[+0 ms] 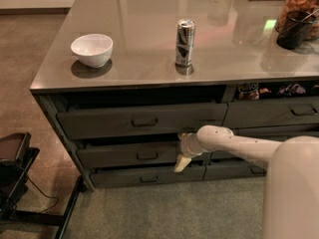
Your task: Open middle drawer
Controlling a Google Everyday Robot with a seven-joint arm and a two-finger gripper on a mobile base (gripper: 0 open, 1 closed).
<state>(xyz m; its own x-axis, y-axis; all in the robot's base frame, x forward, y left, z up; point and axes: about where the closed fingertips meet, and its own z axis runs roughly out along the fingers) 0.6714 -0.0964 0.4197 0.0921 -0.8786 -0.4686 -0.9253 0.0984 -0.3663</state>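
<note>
Fingers [182, 163] spread open, empty, at middle drawer's [124, 156] right end (can [184, 42], bowl [92, 49] above).

Glossy, mirror-smooth surface [149, 49]; matt middle drawer [112, 157], smooth cream pincer [181, 152] at its right end; shiny metal can [185, 43].

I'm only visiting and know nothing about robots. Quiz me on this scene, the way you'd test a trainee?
1. Multiple choice: at which part of the middle drawer is the gripper? A) its left end B) its middle C) its right end
2. True or false: the can lies on its side on the countertop.
3. Fill in: in the camera view, the white bowl stands to the ____ of the can.

Key: 1 C. 2 False, it stands upright. 3 left.
</note>
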